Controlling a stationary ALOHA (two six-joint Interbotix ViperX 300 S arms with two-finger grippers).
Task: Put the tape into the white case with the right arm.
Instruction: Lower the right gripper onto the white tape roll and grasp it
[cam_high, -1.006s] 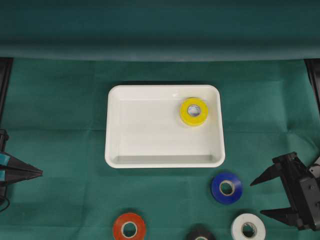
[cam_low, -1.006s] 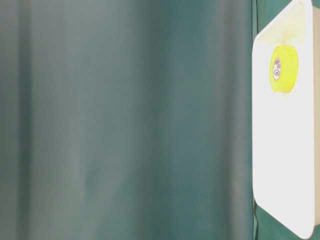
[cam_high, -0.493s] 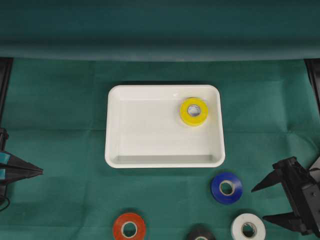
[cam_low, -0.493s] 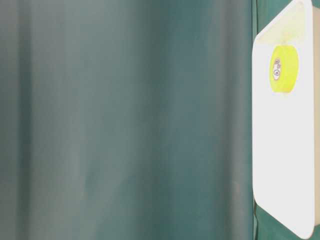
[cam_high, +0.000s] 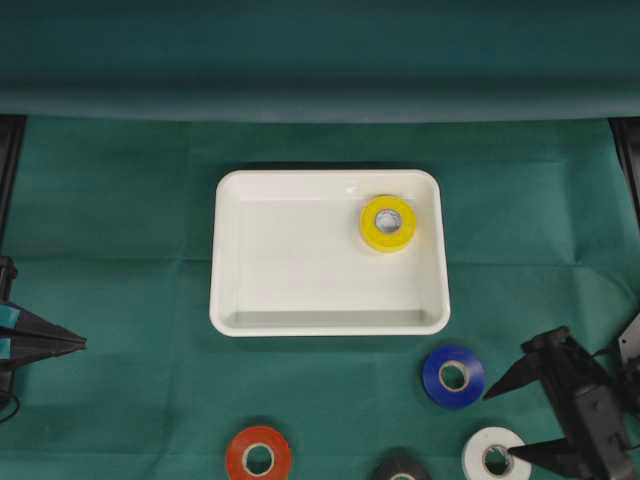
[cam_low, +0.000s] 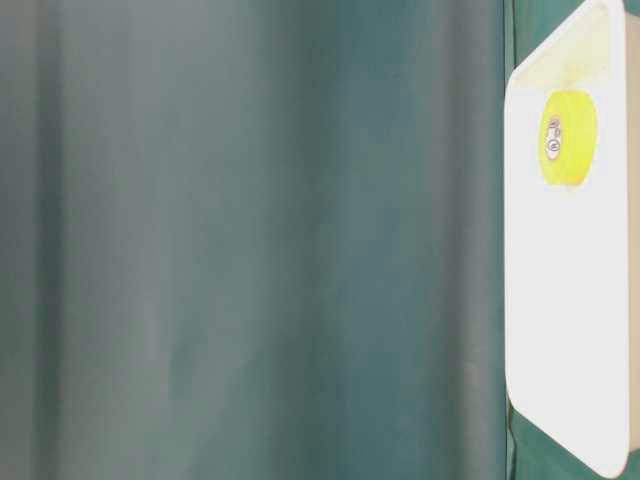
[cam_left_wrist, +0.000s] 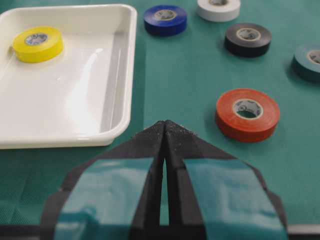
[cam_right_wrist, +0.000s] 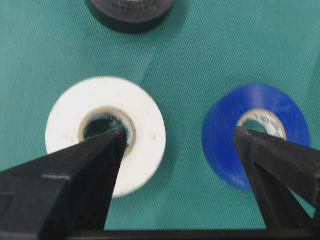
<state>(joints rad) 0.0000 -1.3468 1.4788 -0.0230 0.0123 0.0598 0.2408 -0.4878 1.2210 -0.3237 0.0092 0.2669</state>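
Note:
The white case (cam_high: 300, 275) lies mid-table with a yellow tape roll (cam_high: 387, 222) in its far right corner. Blue tape (cam_high: 453, 376) and white tape (cam_high: 495, 455) lie on the cloth in front of the case's right end. My right gripper (cam_high: 498, 428) hovers open by these two rolls and holds nothing. In the right wrist view one fingertip (cam_right_wrist: 117, 137) overlaps the white tape's (cam_right_wrist: 145, 120) core hole, while the other overlaps the blue tape (cam_right_wrist: 225, 140). My left gripper (cam_high: 80, 345) rests shut and empty at the left edge.
A red roll (cam_high: 258, 458) and a black roll (cam_high: 402, 468) lie along the front edge. The left wrist view also shows a dark teal roll (cam_left_wrist: 309, 60) beyond the red one (cam_left_wrist: 247, 113). A green backdrop fold runs across the rear.
The right gripper has moved toward the front edge and a little left, closing in over the white and blue rolls, jaws still wide. The left arm and all rolls stayed put.

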